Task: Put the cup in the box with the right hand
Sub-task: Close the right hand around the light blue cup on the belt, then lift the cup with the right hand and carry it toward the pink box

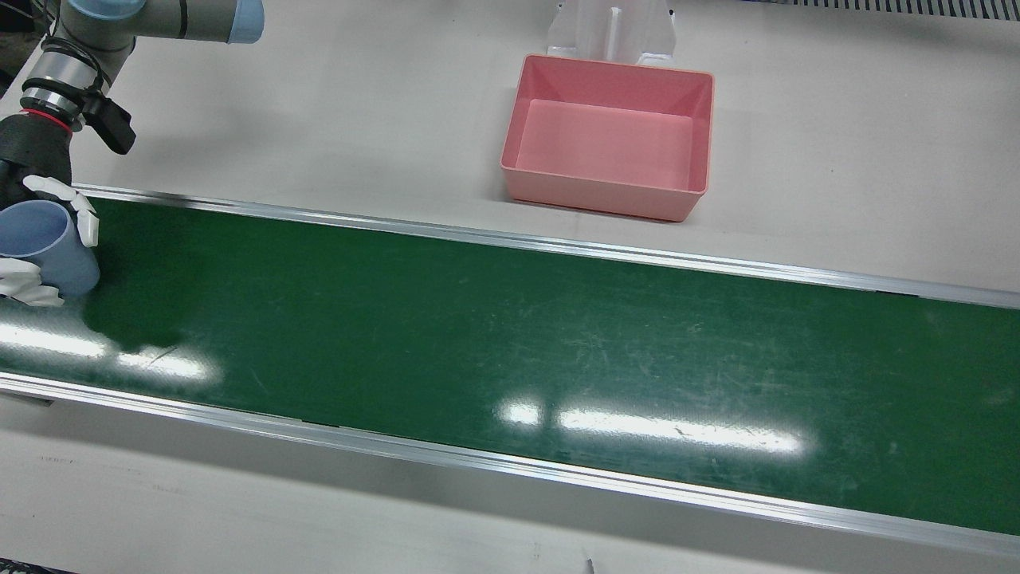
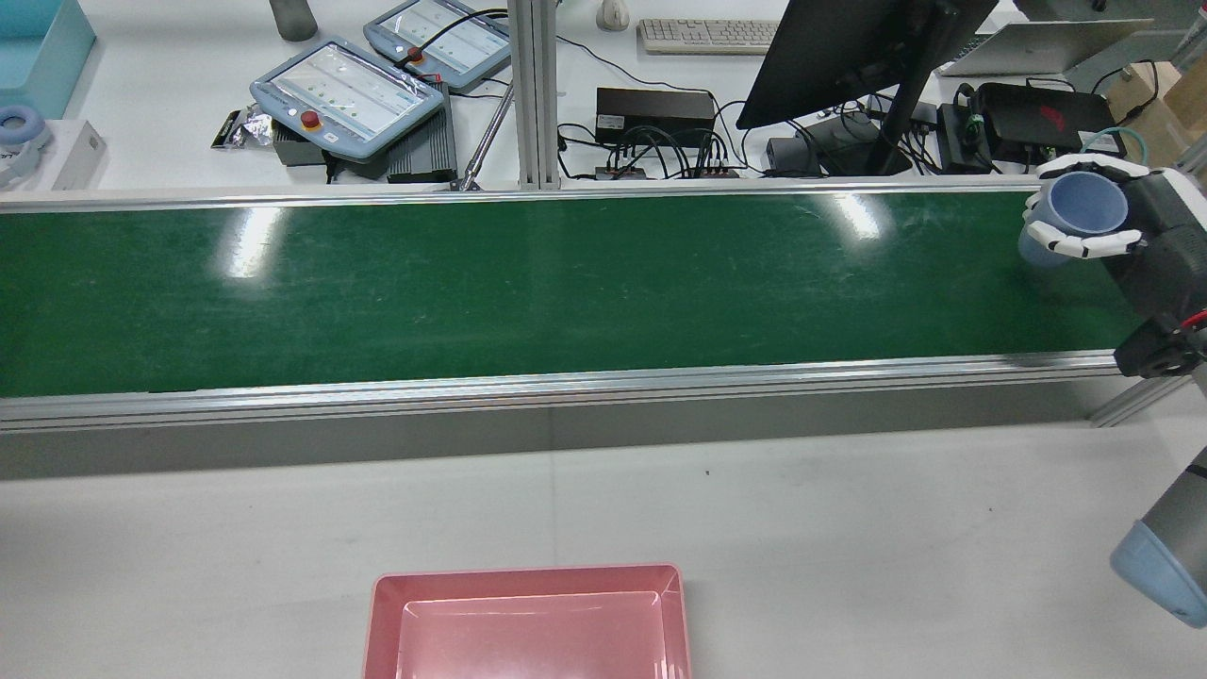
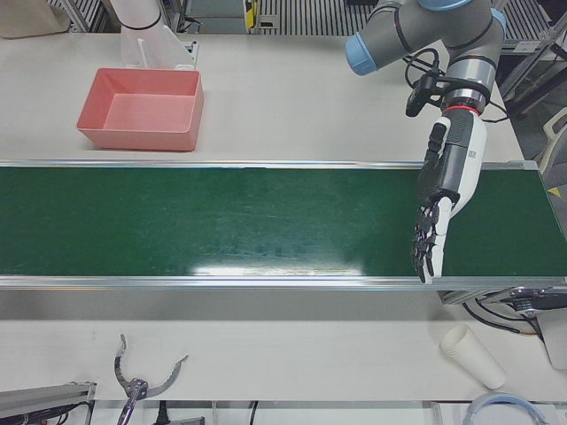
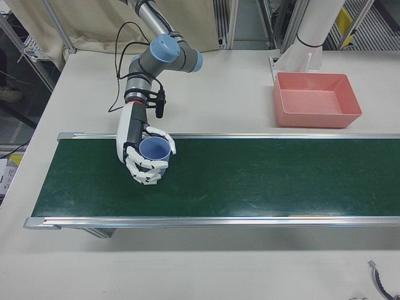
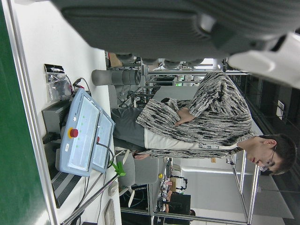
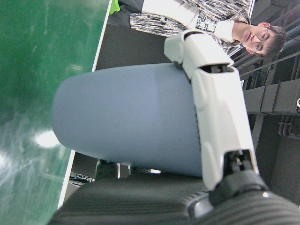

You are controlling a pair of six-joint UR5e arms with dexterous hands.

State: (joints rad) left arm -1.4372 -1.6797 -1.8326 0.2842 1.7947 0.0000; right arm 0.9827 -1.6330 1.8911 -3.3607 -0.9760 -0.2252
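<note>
The right hand (image 4: 145, 156) has its white fingers (image 4: 164, 132) wrapped snugly round the round blue plastic cup (image 4: 154, 150), mouth up so it won't slip. The pink plastic box (image 4: 317, 99) sits far off, empty. The left hand (image 3: 438, 211) holds nothing, fingers straight.

The box (image 2: 528, 622) is cut off at 6 o'clock in the rear view. The right robot hand (image 1: 36, 231) hides part of the cup (image 1: 48, 247).
</note>
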